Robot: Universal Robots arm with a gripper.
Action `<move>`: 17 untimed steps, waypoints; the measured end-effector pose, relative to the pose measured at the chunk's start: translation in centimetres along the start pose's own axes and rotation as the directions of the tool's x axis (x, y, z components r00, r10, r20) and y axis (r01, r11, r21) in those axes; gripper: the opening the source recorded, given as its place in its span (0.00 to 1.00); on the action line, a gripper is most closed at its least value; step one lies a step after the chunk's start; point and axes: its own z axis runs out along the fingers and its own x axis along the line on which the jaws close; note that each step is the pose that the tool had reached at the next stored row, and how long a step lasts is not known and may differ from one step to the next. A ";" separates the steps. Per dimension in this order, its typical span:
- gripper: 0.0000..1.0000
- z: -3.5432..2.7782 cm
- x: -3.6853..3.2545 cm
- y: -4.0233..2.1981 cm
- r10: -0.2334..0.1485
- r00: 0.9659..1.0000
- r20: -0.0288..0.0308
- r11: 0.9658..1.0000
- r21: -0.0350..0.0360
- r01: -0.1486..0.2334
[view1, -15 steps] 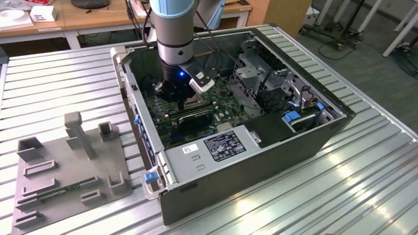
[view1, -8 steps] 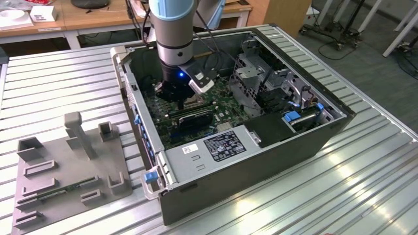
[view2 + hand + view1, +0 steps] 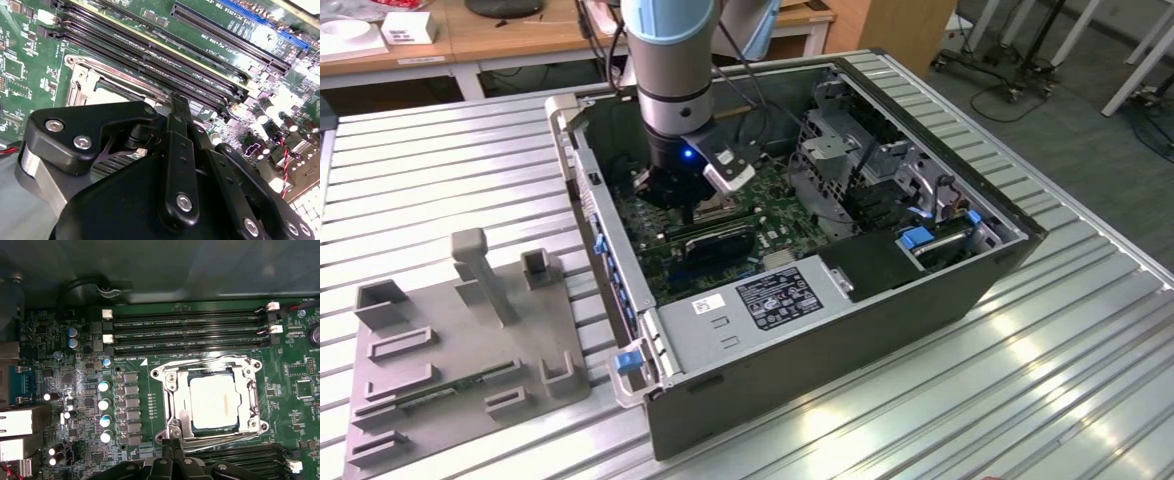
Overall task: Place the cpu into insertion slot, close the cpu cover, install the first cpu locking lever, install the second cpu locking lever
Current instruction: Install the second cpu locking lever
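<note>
Gripper (image 3: 172, 452) pinched closed, empty, at edge of cpu cover (image 3: 172, 405) lower centre; cpu (image 3: 215, 401) seated. Risk: tip slips, gouges board.

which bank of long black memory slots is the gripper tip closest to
The memory slots right beside the gripper; the other bank lies across the cpu.

open computer case (image 3: 987, 270) on slatted metal table (image 3: 440, 170); grey fixture tray (image 3: 454, 350) beside it.
</note>
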 end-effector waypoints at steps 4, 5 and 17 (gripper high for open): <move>0.11 0.22 0.14 -0.03 0.000 1.000 0.004 1.000 -0.001 0.000; 0.11 0.26 0.15 -0.04 0.000 1.000 0.005 1.000 -0.002 0.000; 0.11 0.59 0.32 -0.07 0.001 1.000 0.015 1.000 -0.018 0.000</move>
